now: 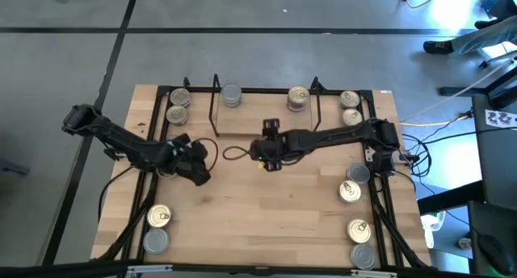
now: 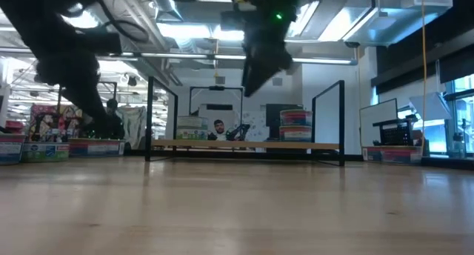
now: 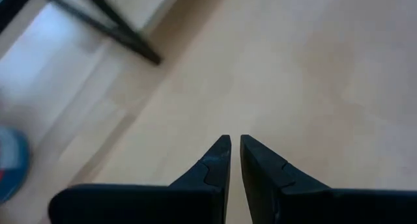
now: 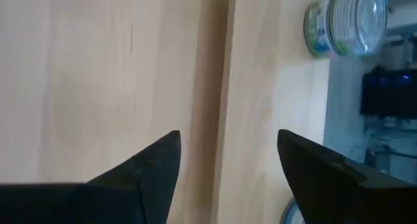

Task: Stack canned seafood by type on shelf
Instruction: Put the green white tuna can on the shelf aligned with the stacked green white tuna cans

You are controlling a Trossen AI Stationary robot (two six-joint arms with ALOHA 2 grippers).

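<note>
The shelf [image 1: 266,124], a low black wire rack with a light board, stands at the table's far middle. On it sit a stack of silver-topped tins [image 1: 232,96] and a stack of gold-lidded tins [image 1: 298,98]. Other canned seafood rests in pairs on the table at the far left [image 1: 178,105], far right [image 1: 350,107], right [image 1: 353,183], near right [image 1: 360,242] and near left [image 1: 157,229]. My right gripper [image 1: 260,153] hangs open just in front of the shelf's near edge, with nothing between its fingers [image 4: 228,159]. My left gripper [image 1: 200,166] is shut and empty [image 3: 234,144] above bare table, left of centre.
The shelf's upright wire loops [image 1: 215,100] rise at its sides, and a black frame rail [image 1: 266,90] runs along the table's far edge. A loose cable loop [image 1: 234,154] lies between the two grippers. Bare wood spreads across the table's near middle [image 1: 258,221].
</note>
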